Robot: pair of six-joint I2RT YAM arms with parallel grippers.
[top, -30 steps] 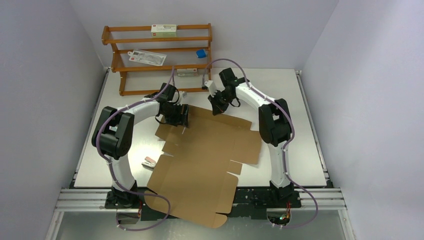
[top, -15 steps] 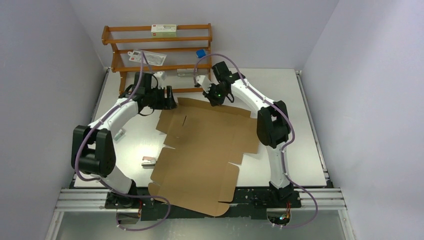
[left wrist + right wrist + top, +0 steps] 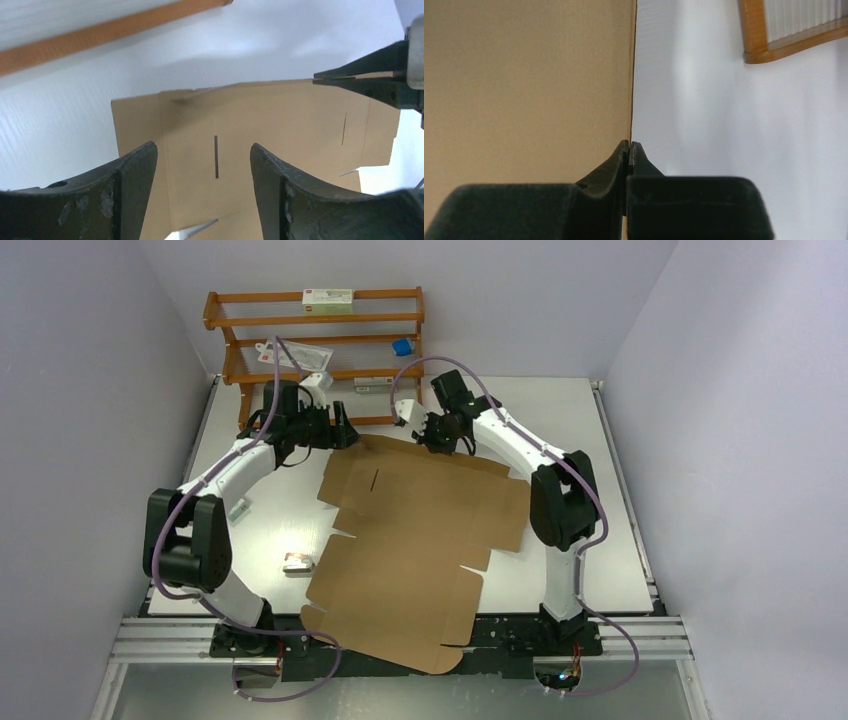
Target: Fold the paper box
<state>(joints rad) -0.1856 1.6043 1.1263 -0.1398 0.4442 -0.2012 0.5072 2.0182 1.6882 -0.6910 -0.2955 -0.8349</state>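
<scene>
At the worktop's (image 3: 600,500) far side, the left end effector (image 3: 342,432) has pulled back off the paper box (image 3: 420,530) corner toward the orange wooden rack (image 3: 312,350). Its fingers are apart with nothing between. Right end effector (image 3: 431,436) stays pinched together on the sheet's far edge. Sheet has swung slightly rightward since a second ago. Box is unfolded: flat brown corrugated cardboard with die-cut flaps, notches and narrow slits. It lies mid-worktop, near end overhanging the near edge. Worktop white, finely ribbed.
</scene>
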